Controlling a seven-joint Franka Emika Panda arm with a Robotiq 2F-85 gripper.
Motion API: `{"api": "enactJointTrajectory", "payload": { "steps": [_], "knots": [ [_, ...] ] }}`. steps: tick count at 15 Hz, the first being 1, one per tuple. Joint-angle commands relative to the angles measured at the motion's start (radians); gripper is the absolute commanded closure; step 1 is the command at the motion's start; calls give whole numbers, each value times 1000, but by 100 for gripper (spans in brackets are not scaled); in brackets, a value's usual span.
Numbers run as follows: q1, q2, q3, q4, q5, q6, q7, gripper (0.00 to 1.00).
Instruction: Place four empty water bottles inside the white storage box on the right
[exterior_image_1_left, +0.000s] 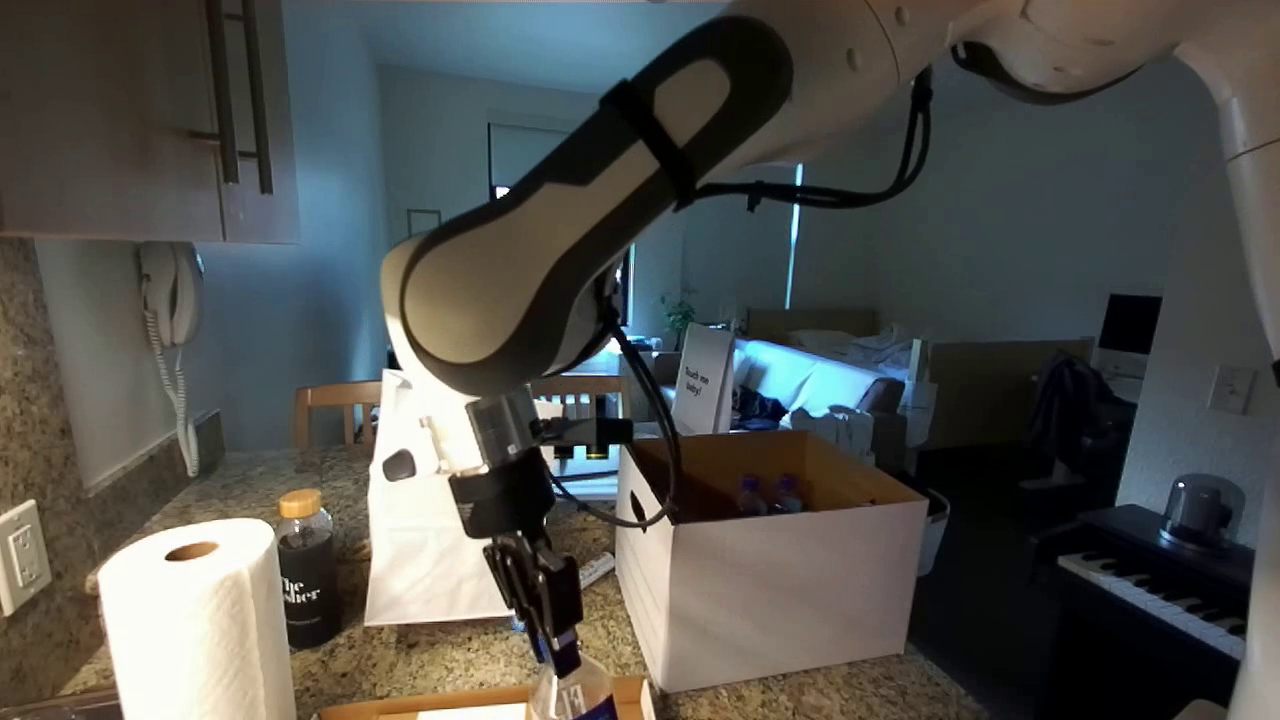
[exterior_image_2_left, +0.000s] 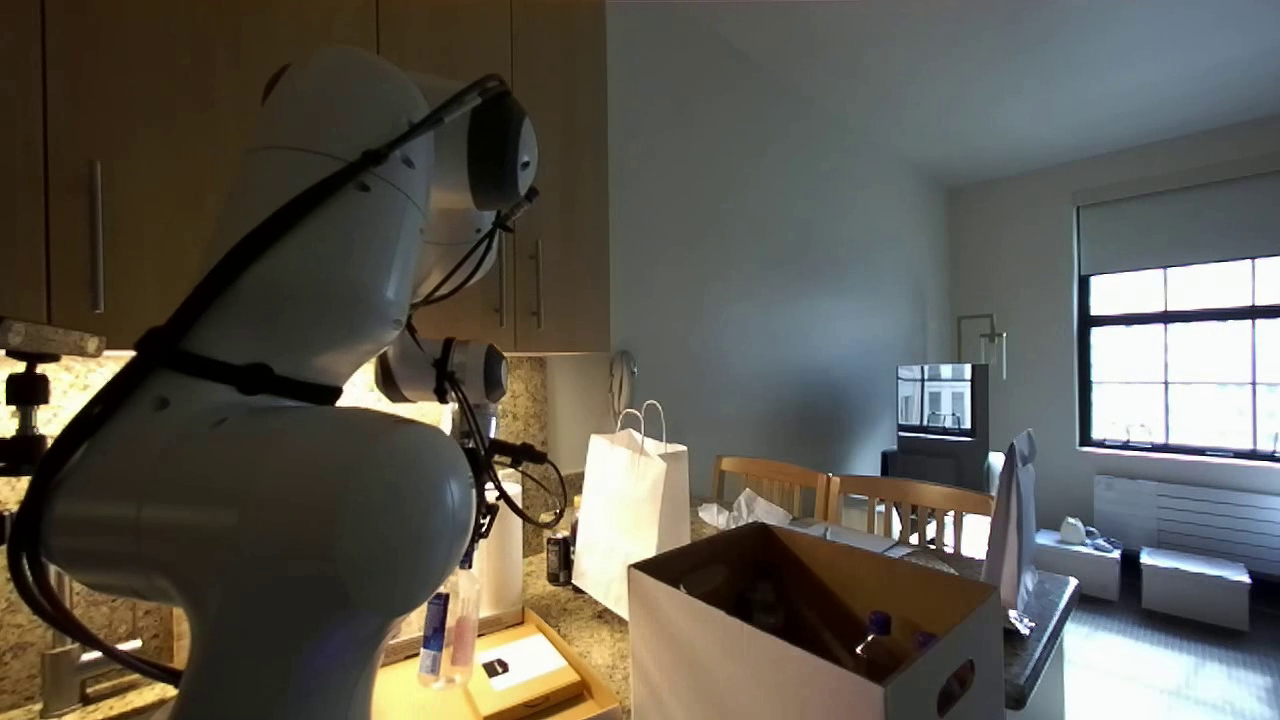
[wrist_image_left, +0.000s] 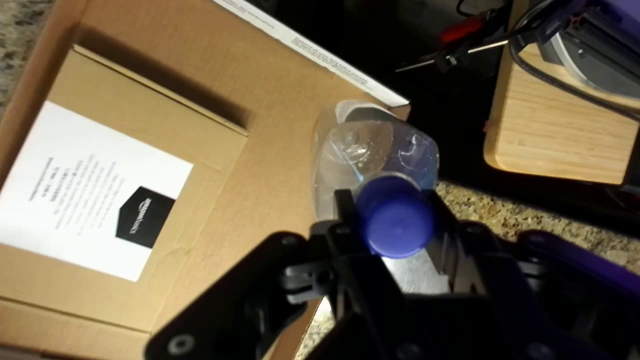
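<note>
Gripper (wrist_image_left: 392, 215) is clamped on one bottle (wrist_image_left: 372, 157) at the cap end, the fingers (wrist_image_left: 344, 204) parted only by the width of what they hold, with the blue cap (wrist_image_left: 397, 227) showing between them. The bottle is clear and carries a blue label (exterior_image_2_left: 435, 635), seen in both exterior views. It is at one corner of a cardboard tray (wrist_image_left: 280, 75); whether its base touches the tray cannot be determined. A carton (wrist_image_left: 150, 121) with a white panel lies in the tray, apart from the bottle.

Box (exterior_image_1_left: 790, 590), white outside and brown inside, stands open-topped on the counter (exterior_image_1_left: 400, 662) near the tray. Two more bottles (exterior_image_1_left: 752, 500) are inside it, side by side, caps uppermost. A further shape (exterior_image_2_left: 763, 600) within the box, in an exterior view, is too dark to identify.

Bag (exterior_image_2_left: 630, 510), white and upright, stands on the counter near the box. A small blue patch (exterior_image_1_left: 517, 623) shows at its foot; source not determinable. In an exterior view, a dark flask (exterior_image_1_left: 308, 585) shows between a white roll (exterior_image_1_left: 200, 620) and the bag. The flask has a pale orange lid and partly visible white lettering.
</note>
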Motion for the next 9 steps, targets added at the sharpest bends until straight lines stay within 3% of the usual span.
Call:
{"api": "enactJointTrajectory", "payload": {
  "steps": [1, 4, 9],
  "knots": [
    [-23, -150, -5, -87, 58, 114, 32, 88],
    [-35, -232, -29, -81, 110, 150, 66, 88],
    [-53, -358, -104, -29, 168, 109, 170, 88]
  ]
}}
